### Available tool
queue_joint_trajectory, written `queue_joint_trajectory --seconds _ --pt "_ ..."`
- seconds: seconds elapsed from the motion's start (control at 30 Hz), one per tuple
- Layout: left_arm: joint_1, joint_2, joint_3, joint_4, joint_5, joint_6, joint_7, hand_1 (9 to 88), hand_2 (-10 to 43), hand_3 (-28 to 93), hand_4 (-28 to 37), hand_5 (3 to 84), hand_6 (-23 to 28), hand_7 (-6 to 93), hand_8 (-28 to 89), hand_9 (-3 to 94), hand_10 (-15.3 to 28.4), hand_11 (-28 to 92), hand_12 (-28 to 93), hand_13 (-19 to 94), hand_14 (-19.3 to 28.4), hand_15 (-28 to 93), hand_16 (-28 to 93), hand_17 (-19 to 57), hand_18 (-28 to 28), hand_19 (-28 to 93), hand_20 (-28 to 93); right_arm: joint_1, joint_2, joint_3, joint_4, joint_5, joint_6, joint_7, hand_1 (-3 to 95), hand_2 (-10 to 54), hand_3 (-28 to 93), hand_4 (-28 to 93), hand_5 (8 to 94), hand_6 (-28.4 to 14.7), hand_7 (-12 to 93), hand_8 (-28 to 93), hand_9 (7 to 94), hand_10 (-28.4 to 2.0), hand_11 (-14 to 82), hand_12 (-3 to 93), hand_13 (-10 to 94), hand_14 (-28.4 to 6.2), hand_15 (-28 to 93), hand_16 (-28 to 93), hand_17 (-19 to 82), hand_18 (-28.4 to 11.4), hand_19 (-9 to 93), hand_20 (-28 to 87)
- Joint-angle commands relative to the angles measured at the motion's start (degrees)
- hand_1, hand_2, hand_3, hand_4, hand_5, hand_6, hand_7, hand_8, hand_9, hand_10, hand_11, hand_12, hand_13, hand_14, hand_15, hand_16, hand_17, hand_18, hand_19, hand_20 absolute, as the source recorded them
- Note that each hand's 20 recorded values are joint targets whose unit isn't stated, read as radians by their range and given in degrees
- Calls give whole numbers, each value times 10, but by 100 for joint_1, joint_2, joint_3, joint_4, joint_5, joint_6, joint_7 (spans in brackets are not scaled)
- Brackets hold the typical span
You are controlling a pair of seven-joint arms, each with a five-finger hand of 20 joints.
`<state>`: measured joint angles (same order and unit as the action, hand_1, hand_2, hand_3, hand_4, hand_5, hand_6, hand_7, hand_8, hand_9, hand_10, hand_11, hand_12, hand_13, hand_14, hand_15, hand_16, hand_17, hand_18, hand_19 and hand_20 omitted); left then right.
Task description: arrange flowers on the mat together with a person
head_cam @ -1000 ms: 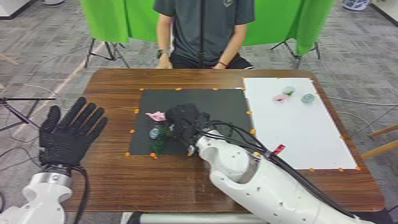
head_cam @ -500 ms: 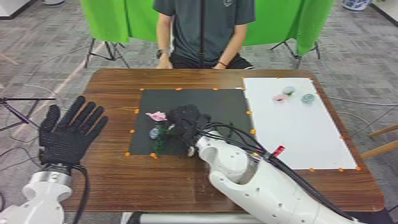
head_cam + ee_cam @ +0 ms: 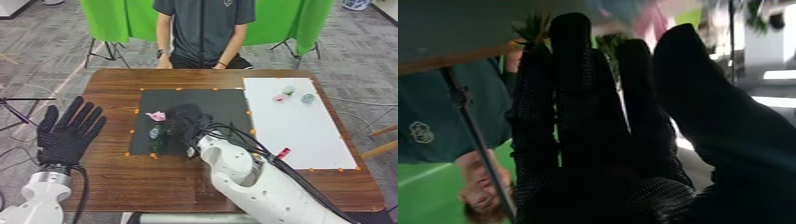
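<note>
My right hand [image 3: 191,122] is low over the black mat [image 3: 218,97], just right of a pink flower [image 3: 156,116] and a blue-grey flower [image 3: 155,133] with green stems below. In the right wrist view that hand [image 3: 589,115] has its fingers straight, with green leaves [image 3: 531,30] and a blurred pink flower [image 3: 652,22] beyond the tips. Whether it touches them I cannot tell. Pink [image 3: 280,97] and pale green flowers [image 3: 308,98] lie at the far end of the white mat [image 3: 293,135]. My left hand [image 3: 64,142] is open, palm flat, at the left.
Orange markers [image 3: 250,112] line both mats on the brown table [image 3: 107,180]. Across the table a person's hands [image 3: 219,65] rest near the far edge, away from the flowers. My right forearm crosses the near right part of the table.
My right hand has risen slightly, leaving about the same gap beside the pink flower. The flowers and my left hand stay about where they were.
</note>
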<state>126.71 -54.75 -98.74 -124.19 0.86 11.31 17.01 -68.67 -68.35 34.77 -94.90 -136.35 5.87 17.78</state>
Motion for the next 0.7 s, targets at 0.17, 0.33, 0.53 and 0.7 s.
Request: queue_joint_trajectory --seconds 0.17,0.33,0.53,0.7 --pt "272 -192 -284 -54 -31 42 49 273 152 656 -283 405 72 109 -97 383 150 169 77 304 150 256 -48 -41 132 294 125 -720 424 1145 -1153 1603 1102 -5 404 -95 815 -283 373 -33 217 -153 376 -140 120 116 513 -104 494 157 316 -167 734 224" --pt "294 -237 -292 -57 -74 18 122 276 151 653 -283 417 73 114 -98 383 150 170 78 304 150 255 -49 -40 132 295 124 -1246 675 1944 -1709 2279 1051 -116 386 -95 812 -283 386 -32 209 -148 385 -135 122 113 508 -106 477 143 303 -163 713 207" --pt "225 -211 -329 -32 -53 -7 94 279 153 645 -283 422 75 111 -100 384 151 169 77 305 147 249 -50 -39 131 293 123 -2161 885 3283 -1979 4333 466 -769 305 6 820 -268 388 -31 199 -142 383 -130 113 110 460 -114 406 123 259 -158 625 149" --pt "347 -201 -465 -67 -135 -75 206 275 153 650 -283 426 74 107 -99 386 149 168 76 306 142 242 -52 -38 131 291 123 -2880 998 4146 -2090 5740 129 -1029 275 51 820 -262 359 -29 182 -132 348 -110 94 110 387 -116 313 110 219 -151 517 102"
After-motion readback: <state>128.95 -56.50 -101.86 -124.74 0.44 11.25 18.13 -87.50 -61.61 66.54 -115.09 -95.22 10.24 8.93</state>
